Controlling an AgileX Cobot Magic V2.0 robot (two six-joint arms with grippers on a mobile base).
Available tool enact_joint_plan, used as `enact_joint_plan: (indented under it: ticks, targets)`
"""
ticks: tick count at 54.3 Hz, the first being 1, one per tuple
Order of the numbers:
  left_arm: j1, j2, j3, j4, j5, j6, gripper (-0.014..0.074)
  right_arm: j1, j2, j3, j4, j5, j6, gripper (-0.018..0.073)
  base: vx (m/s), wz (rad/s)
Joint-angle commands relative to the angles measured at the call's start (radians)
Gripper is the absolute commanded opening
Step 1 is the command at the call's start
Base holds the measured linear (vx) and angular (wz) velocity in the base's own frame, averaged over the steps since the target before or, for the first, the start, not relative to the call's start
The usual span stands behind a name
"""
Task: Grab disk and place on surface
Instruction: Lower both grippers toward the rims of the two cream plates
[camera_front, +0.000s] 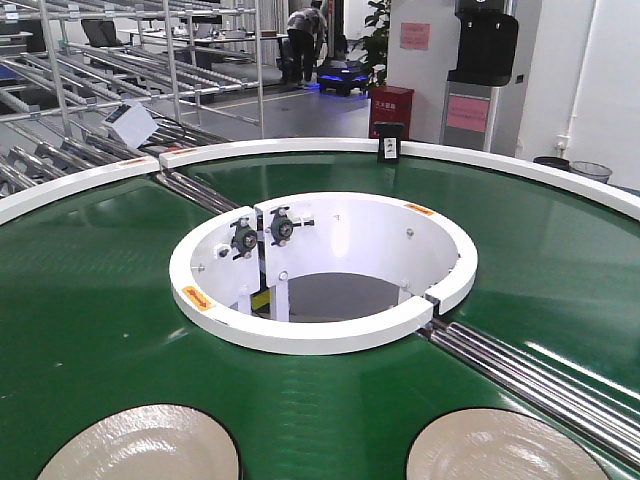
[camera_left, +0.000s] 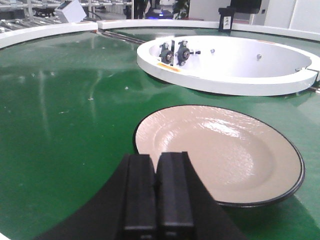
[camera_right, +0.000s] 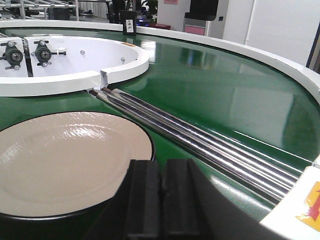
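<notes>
Two cream disks with black rims lie flat on the green belt: one at the near left, one at the near right. In the left wrist view the left disk lies just ahead and right of my left gripper, whose black jaws are shut with nothing between them. In the right wrist view the right disk sits ahead and left of my right gripper, shut and empty too. The dark metal tabletop is out of view.
A white inner ring with bearing blocks encloses the belt's central hole. Steel rollers cross the belt at the right, and again at the far left. A white outer rim bounds the belt. Racks stand behind.
</notes>
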Motion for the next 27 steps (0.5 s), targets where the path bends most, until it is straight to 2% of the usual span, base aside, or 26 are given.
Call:
enact_joint_plan:
  ticks: [1, 10, 18, 22, 27]
  targets:
    - [0.002, -0.013, -0.026, 0.003, -0.115, -0.01, -0.0008, -0.006, -0.008, 0.008, -0.005, -0.089, -0.002, 0.0072, 0.0, 0.0]
    - [0.002, -0.013, -0.026, 0.003, -0.269, -0.01, -0.0008, -0.006, -0.008, 0.008, -0.002, -0.207, -0.002, 0.0072, 0.0, 0.0]
    - [0.002, -0.013, -0.027, 0.003, -0.407, -0.01, -0.0008, -0.006, -0.008, 0.007, 0.002, -0.396, 0.005, 0.0072, 0.0, 0.0]
    - [0.001, -0.013, -0.044, -0.014, -0.509, -0.035, -0.0008, -0.006, -0.008, -0.02, 0.002, -0.484, 0.005, 0.0072, 0.0, 0.0]
    - [0.001, -0.013, -0.106, -0.014, -0.534, -0.048, -0.0008, -0.006, -0.004, -0.118, 0.0, -0.474, 0.004, 0.0072, 0.0, 0.0]
